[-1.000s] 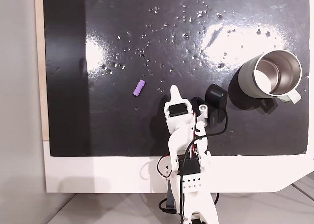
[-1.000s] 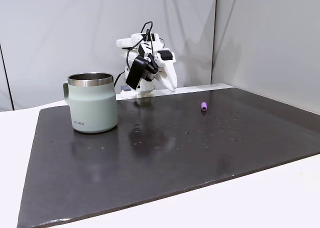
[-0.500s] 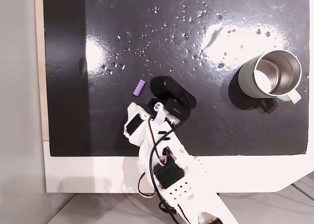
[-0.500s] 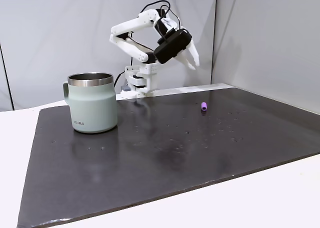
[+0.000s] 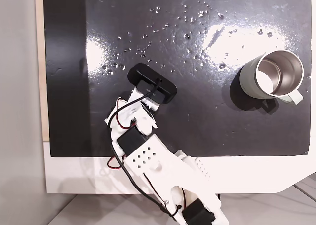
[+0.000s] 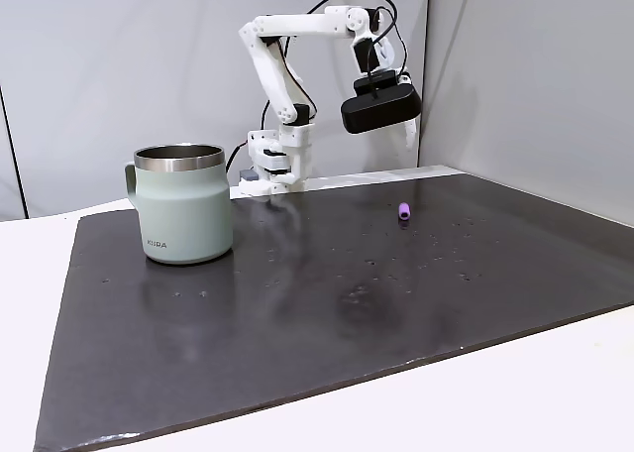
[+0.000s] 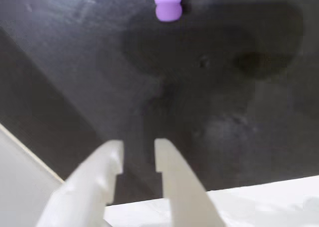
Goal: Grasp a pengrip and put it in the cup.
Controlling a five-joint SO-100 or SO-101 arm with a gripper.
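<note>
Pengrip (image 7: 167, 2) sits at the top edge of the wrist view, lying on the dark mat (image 6: 297, 313) of the desk, and in a fixed view it's right of centre (image 6: 404, 211) with the arm (image 6: 297, 36) hanging above it. Hand (image 7: 138, 155) is at the bottom of the wrist view, nothing in it, white fingers (image 7: 169, 172) only a narrow gap apart and well short of the pengrip. Cup (image 5: 272, 75) stands upright at the right of a fixed view, well away from both

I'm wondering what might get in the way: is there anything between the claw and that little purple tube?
Nothing: in the wrist view, bare dark mat separates the gripper from the pengrip.
</note>
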